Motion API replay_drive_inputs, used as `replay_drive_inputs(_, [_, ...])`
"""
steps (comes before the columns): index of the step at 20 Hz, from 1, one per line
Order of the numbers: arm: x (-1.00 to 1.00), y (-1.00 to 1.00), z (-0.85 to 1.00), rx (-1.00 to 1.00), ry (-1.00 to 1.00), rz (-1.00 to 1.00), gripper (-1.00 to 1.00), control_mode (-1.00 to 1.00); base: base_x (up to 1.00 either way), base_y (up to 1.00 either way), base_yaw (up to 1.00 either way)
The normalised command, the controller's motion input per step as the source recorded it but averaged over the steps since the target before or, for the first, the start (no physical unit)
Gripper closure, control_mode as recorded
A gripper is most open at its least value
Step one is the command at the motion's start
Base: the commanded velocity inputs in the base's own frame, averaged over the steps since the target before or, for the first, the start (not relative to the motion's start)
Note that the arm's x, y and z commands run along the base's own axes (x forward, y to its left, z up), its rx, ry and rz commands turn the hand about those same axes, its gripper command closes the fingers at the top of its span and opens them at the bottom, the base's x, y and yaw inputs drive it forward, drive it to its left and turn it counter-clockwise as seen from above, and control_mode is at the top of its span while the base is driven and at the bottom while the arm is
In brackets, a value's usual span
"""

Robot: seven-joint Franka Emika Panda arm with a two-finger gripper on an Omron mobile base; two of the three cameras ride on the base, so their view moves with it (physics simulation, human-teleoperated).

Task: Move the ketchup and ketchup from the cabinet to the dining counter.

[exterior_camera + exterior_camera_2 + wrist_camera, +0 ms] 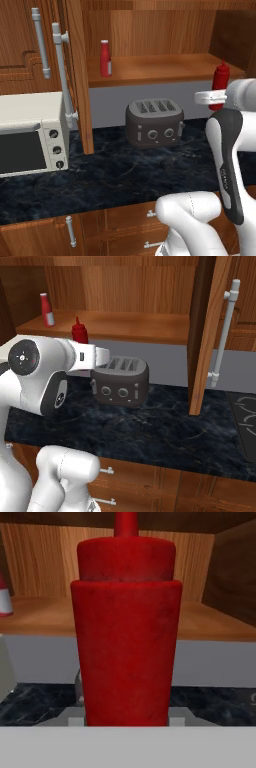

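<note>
Cabinet [150, 30]: reddish-brown wood wall unit, doors swung open, long vertical silver bar handles [61, 75]. Its open shelf [165, 70] runs above the grey backsplash.

Black veined counter [115, 175]: runs below the cabinet, with wooden drawers [130, 225] beneath it. It carries the two appliances listed next.

Toaster oven [30, 132]: cream body, dark glass door, three round knobs at its right side; stands at the left end of the counter in the left base view. No readable writing.

Toaster [154, 121]: dark grey, four slots, two dials on the front; stands on the counter below the shelf, between the two bottles as seen from the left base camera. No brand legible.

All-red ketchup bottle [220, 82]: held upright in the air in front of the shelf, at the right in the left base view. In the hand view it stands dead centre and very close, rising from between the fingertips, which are visible at the bottom edge. No label visible.

Pale-capped ketchup bottle [105, 58]: upright on the shelf, well apart from the red one; pale band at its foot, no text readable.

Gripper [212, 97]: held level at the red bottle's lower body; fingers about the bottle, holding it.
</note>
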Motion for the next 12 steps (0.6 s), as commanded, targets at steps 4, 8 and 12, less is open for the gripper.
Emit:
replay_drive_inputs(4, [-0.27, 0.00, 0.00, 0.02, 0.00, 0.00, 1.00, -1.00, 0.00, 0.00, 0.00])
replay_drive_inputs(8, [-0.14, 0.00, 0.00, 0.00, 0.00, 0.00, 1.00, -1.00, 0.00, 0.00, 0.00])
replay_drive_inputs(12, [0.00, 0.00, 0.00, 0.00, 0.00, 0.00, 1.00, -1.00, 0.00, 0.00, 0.00])
